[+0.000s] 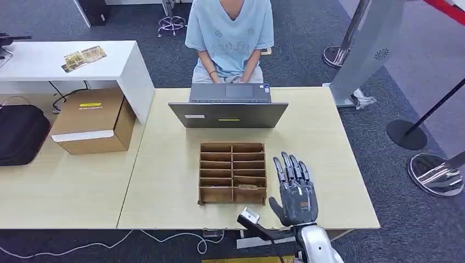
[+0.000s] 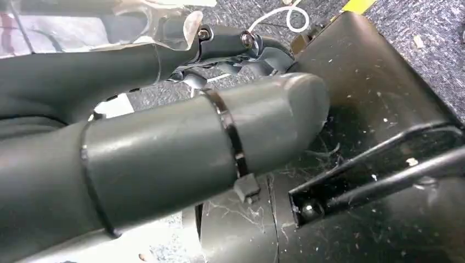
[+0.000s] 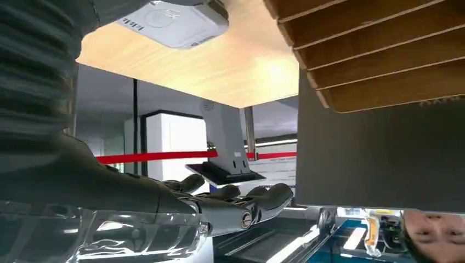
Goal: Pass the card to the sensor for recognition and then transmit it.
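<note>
A wooden organizer [image 1: 232,172] with several compartments stands mid-table, and something flat like a card [image 1: 248,187] lies in its nearest right slot. My right hand [image 1: 296,189] hovers just right of the organizer, fingers stretched forward and apart, holding nothing. In the right wrist view the fingers [image 3: 241,205] are straight and empty, with a white sensor [image 3: 173,22] on the tabletop close by and the organizer [image 3: 373,49] beside it. My left hand [image 2: 219,142] hangs low beside my body over the carpet, with nothing in it.
An open laptop [image 1: 229,107] stands behind the organizer, with a seated person [image 1: 230,38] at it. A cardboard box [image 1: 93,120] and a black bag [image 1: 19,134] sit on the left table. Stanchion bases [image 1: 406,134] stand on the floor to the right.
</note>
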Robot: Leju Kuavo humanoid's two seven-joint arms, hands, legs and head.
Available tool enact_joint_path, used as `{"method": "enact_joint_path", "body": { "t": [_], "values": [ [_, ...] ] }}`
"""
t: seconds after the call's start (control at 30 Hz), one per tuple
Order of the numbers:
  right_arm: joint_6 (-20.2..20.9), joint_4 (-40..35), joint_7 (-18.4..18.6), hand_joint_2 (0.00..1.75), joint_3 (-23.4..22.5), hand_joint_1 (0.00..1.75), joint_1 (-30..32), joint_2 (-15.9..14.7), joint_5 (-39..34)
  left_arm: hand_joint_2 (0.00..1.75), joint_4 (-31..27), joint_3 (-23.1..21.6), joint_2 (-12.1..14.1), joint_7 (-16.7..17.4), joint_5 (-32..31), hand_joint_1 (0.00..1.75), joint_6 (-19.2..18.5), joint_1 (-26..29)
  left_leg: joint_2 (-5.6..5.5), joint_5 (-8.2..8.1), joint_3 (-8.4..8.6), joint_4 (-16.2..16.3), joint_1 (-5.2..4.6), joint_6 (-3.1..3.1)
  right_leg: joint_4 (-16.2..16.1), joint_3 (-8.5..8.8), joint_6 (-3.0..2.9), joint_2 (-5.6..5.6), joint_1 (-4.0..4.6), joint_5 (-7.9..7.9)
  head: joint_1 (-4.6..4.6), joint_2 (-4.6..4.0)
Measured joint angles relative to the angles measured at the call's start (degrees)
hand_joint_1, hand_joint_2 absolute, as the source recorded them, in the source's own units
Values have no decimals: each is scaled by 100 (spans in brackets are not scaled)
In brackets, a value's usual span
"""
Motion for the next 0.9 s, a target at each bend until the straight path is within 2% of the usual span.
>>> {"method": "enact_joint_path", "body": {
  "t": [0.23,0.9],
  "values": [
    [129,150,-20,175,177,0,-207,2,2,0,0,0,-7,-31,20,0,-28,-11,-2,1,0,0,-1,1,0,0,0,-1,-1,1,0,0],
    [262,197,-114,175,231,0,-262,20,2,0,0,-68,-7,-33,26,0,-24,-25,-1,1,0,0,-1,0,0,0,0,0,0,1,0,0]
  ]
}}
